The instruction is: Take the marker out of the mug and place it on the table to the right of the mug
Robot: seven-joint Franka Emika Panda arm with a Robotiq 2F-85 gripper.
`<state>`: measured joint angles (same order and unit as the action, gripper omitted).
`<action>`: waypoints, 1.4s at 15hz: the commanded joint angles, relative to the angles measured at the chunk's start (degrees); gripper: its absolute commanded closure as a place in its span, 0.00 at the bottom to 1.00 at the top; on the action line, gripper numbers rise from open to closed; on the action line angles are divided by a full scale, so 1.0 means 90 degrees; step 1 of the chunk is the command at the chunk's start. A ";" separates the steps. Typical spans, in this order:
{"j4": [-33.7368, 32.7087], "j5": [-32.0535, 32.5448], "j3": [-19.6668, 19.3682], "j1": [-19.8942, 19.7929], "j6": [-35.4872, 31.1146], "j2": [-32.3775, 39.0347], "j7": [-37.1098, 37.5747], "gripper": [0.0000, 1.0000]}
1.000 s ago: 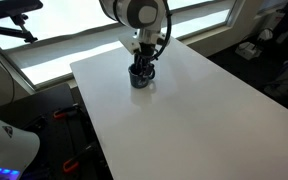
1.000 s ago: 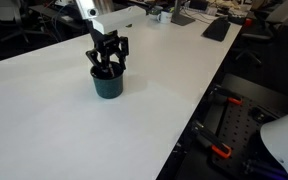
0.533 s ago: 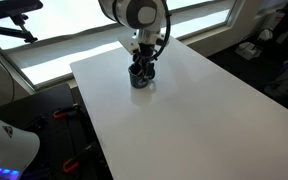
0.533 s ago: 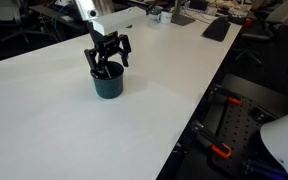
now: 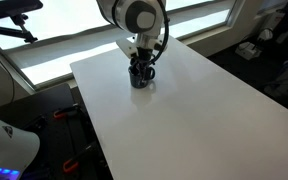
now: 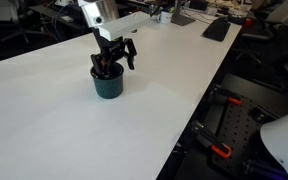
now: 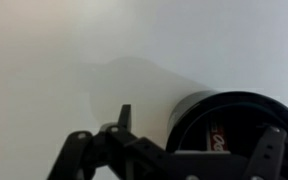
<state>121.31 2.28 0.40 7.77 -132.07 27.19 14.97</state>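
Observation:
The dark mug (image 5: 139,78) stands on the white table (image 5: 184,115) near its far edge; it also shows in the other exterior view (image 6: 108,84) and at the wrist view's lower right (image 7: 239,108). The reddish marker (image 7: 216,140) lies inside the mug; only the wrist view shows it. My gripper (image 6: 116,60) hangs at the mug's rim, jaws open and empty. In the wrist view one finger (image 7: 125,116) is outside the mug's left wall and the other finger (image 7: 275,148) is over its right side. The gripper (image 5: 143,60) also shows from the far side.
The table's (image 6: 64,130) edge runs close behind the mug by the windows (image 5: 74,45). A keyboard (image 6: 216,28) and desk clutter lie further along the same table. Wide bare tabletop (image 7: 64,50) surrounds the mug.
The gripper has shifted slightly sideways and opened wider. The mug has not moved.

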 commanded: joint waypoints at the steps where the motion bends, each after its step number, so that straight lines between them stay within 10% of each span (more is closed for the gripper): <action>1: -0.0051 0.0018 -0.0009 -0.0005 -0.0147 0.0006 -0.0023 0.00; 21: -0.0784 -0.0262 0.0262 -0.0048 -0.0568 -0.0102 -0.0354 0.00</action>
<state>115.00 1.79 2.09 8.27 -137.69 25.62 13.50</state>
